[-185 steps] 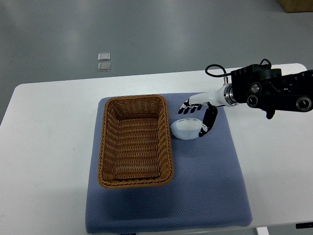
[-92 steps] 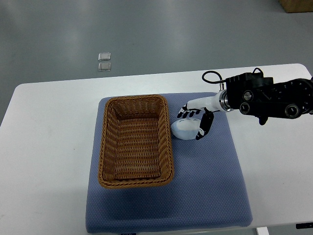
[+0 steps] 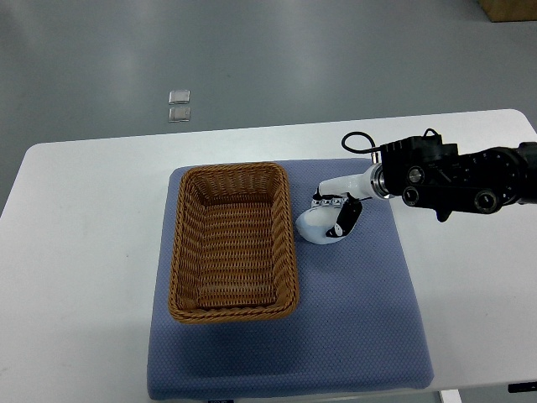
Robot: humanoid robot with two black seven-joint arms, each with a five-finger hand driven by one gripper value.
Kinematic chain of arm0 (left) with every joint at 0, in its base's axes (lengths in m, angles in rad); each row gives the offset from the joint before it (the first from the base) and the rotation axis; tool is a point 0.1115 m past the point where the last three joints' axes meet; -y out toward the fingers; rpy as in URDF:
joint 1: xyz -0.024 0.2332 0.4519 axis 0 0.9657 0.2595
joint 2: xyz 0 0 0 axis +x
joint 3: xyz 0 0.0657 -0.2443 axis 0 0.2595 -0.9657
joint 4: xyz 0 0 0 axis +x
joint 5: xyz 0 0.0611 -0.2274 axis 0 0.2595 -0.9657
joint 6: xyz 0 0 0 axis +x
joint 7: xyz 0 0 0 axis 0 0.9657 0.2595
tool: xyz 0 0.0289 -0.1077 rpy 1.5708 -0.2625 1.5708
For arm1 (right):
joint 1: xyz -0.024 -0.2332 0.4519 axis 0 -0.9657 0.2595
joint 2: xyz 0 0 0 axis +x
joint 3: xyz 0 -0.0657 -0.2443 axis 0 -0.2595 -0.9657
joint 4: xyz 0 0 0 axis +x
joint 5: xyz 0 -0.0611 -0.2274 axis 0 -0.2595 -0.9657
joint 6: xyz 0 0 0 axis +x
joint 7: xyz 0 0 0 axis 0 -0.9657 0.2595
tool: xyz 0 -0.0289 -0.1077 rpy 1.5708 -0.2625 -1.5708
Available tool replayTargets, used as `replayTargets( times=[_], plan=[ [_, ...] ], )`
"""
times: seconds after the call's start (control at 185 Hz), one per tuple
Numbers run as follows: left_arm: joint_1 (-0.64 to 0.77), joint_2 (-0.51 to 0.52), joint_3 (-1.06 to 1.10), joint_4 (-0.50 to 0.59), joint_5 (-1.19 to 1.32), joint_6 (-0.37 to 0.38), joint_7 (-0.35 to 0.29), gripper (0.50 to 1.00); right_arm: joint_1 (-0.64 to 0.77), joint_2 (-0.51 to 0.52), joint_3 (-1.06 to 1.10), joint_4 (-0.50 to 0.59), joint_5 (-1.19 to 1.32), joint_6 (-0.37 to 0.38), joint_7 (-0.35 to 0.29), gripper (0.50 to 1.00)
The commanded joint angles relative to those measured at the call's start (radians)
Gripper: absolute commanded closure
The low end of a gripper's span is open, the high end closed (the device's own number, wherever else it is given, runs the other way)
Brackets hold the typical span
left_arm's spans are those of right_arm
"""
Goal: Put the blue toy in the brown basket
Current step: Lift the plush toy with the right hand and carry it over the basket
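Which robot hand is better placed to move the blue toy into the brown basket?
The right robot hand: its fingers are already closed around the blue toy, which lies on the blue mat just beside the brown basket. The left arm is not in view.

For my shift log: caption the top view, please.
Right hand closes on the pale blue toy on the blue mat, beside the empty brown wicker basket.

My right hand (image 3: 334,210) moved in toward the brown basket (image 3: 233,242), fingers now curled around the blue toy (image 3: 315,227).
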Motion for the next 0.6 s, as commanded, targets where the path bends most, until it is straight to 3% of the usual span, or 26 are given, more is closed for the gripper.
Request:
replayTargets(
  times=[0.0,0.13,0.314,0.438,0.595],
  plan=[
    [0.0,0.0,0.0,0.0,0.0,0.0,0.0,0.5,0.04,-0.027,0.006,0.009,0.002,0.016,0.0,1.0],
    [0.0,0.0,0.001,-0.002,0.0,0.0,0.0,0.5,0.109,-0.056,0.006,0.031,0.011,0.041,0.002,1.0],
    [-0.002,0.0,0.001,-0.005,0.0,0.0,0.0,0.5,0.324,-0.102,0.006,0.141,0.061,0.076,0.002,1.0],
    [-0.002,0.0,0.003,-0.011,0.002,0.0,0.0,0.5,0.398,-0.05,0.006,0.147,0.137,0.084,0.002,1.0],
    [-0.002,0.0,0.006,-0.015,0.0,-0.002,0.0,0.5,0.444,0.111,-0.009,0.121,0.155,0.082,0.0,1.0]
  ],
)
